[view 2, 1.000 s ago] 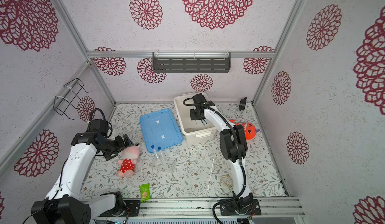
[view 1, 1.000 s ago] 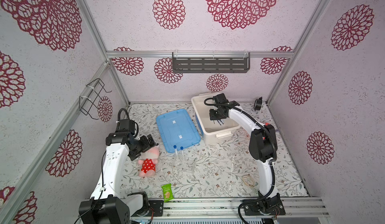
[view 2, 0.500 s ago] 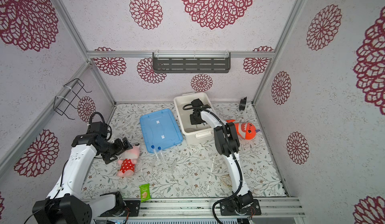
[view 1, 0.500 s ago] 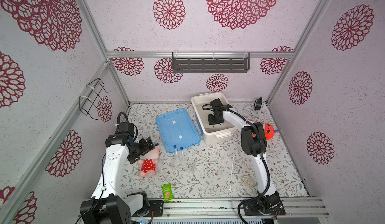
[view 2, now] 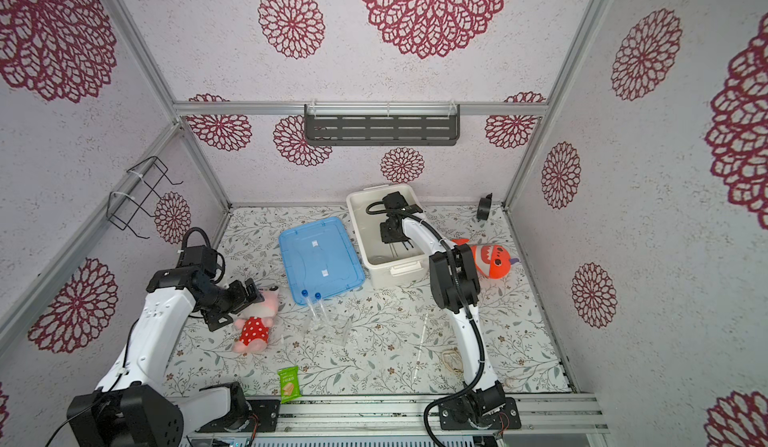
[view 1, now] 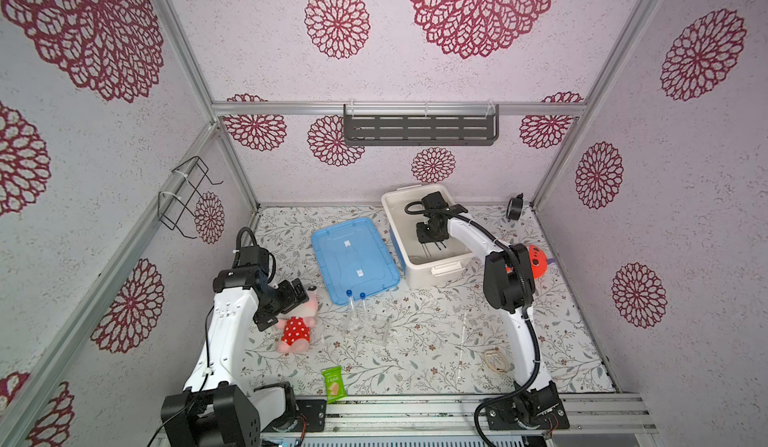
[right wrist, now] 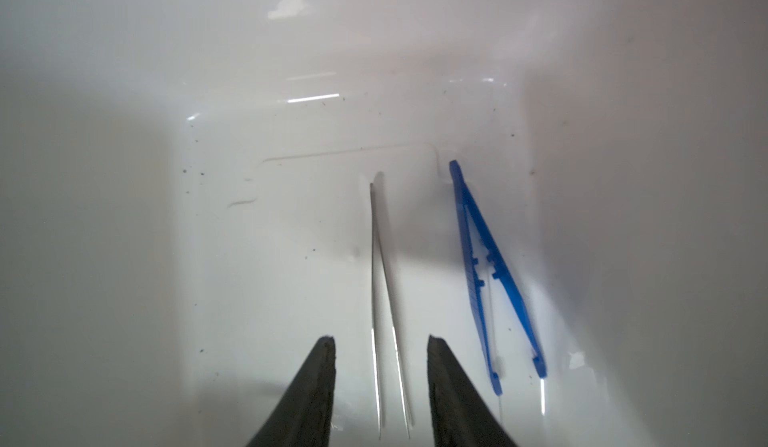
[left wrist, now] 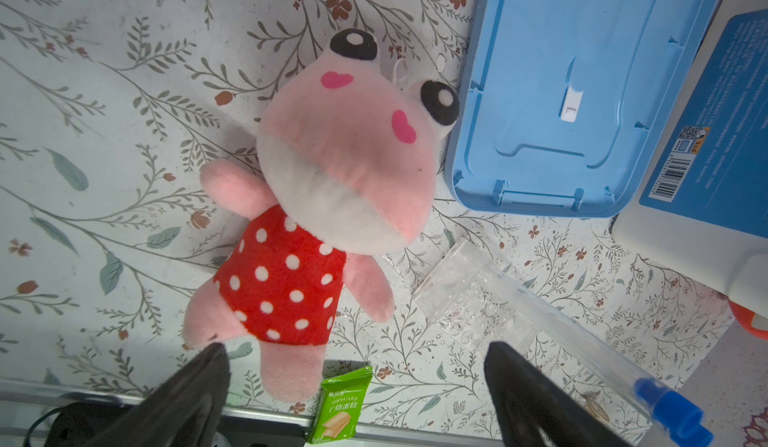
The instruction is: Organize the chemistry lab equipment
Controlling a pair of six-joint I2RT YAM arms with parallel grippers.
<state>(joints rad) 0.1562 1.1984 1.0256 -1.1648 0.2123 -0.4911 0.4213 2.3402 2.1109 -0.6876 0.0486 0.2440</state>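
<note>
Item: metal tweezers (right wrist: 384, 278), flat in white bin (view 1: 419, 274) beside blue tweezers (right wrist: 490, 266); right tool (right wrist: 381, 339) parted astride them (no grip). Left tool (left wrist: 356, 346) wide apart, empty. Step, likely: depositing. Next, probably: fetch capped tubes (view 1: 351, 307) from desk (view 1: 415, 341).

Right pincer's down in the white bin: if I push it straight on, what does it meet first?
Probably the metal tweezers, which lie on the white bin floor in the open gap of the right pincer; then the floor itself. Depth is unclear.
</note>
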